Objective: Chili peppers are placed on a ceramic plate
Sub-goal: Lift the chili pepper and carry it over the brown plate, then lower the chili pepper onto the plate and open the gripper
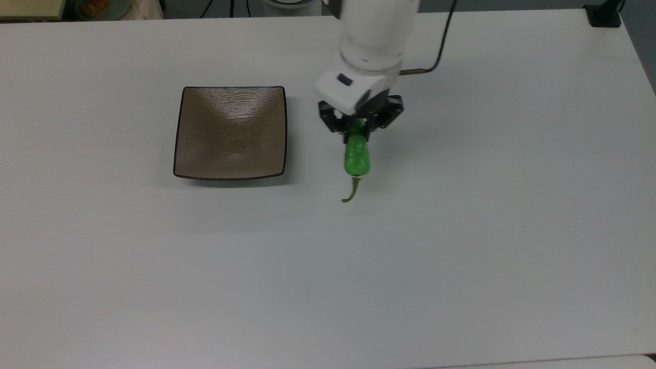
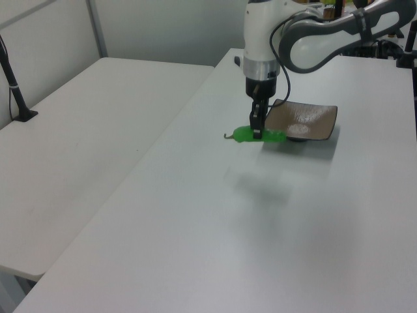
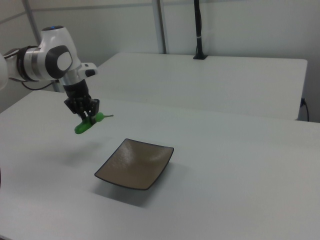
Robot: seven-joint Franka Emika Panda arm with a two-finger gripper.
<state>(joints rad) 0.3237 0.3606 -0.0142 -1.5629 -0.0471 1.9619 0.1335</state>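
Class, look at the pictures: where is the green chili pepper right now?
The chili pepper hangs in the hand, lifted above the white table. In the top view it is just right of the ceramic plate, not yet over it.

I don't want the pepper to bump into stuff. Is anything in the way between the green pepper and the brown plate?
No, nothing visible is. The gripper holds the chili pepper above the white table, and just bare tabletop lies between it and the ceramic plate.
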